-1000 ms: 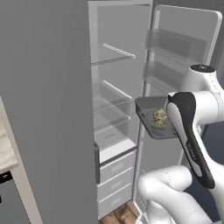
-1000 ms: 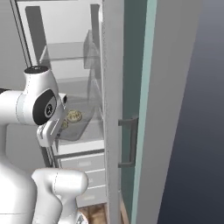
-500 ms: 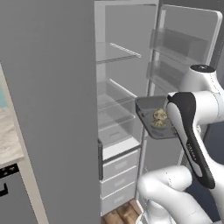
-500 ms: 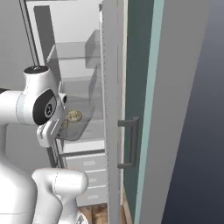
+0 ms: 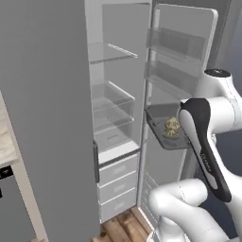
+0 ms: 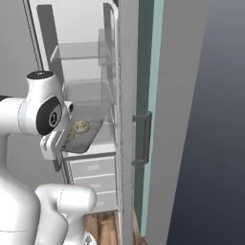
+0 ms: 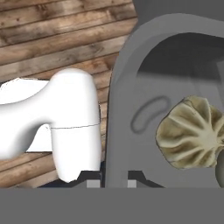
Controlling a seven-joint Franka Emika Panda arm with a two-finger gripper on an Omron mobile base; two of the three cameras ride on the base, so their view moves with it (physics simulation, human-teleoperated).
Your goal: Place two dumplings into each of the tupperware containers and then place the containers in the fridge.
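A pale grey tupperware container point(image 5: 159, 124) hangs in front of the open fridge point(image 5: 113, 94), level with its lower glass shelves. Two tan dumplings point(image 5: 171, 126) lie in it. The right base view shows the same container point(image 6: 90, 135) and dumplings point(image 6: 79, 127) beside the door's edge. In the hand view my gripper point(image 7: 113, 181) is shut on the container's rim point(image 7: 117, 109), with one pleated dumpling point(image 7: 192, 133) close ahead and the edge of a second at the far right. My forearm hides the gripper in the left base view.
The fridge door point(image 5: 182, 42) stands open to the right, with clear door bins. Its handle point(image 6: 141, 139) faces outward. Glass shelves point(image 5: 111, 94) and white drawers point(image 5: 118, 170) fill the interior. A large grey panel point(image 5: 42, 118) stands at the left. The floor is wood point(image 7: 52, 39).
Both base views have shifted as the base drove: the fridge interior now sits slightly further left in the left one. The container with its dumplings stays held in the same place relative to the arm.
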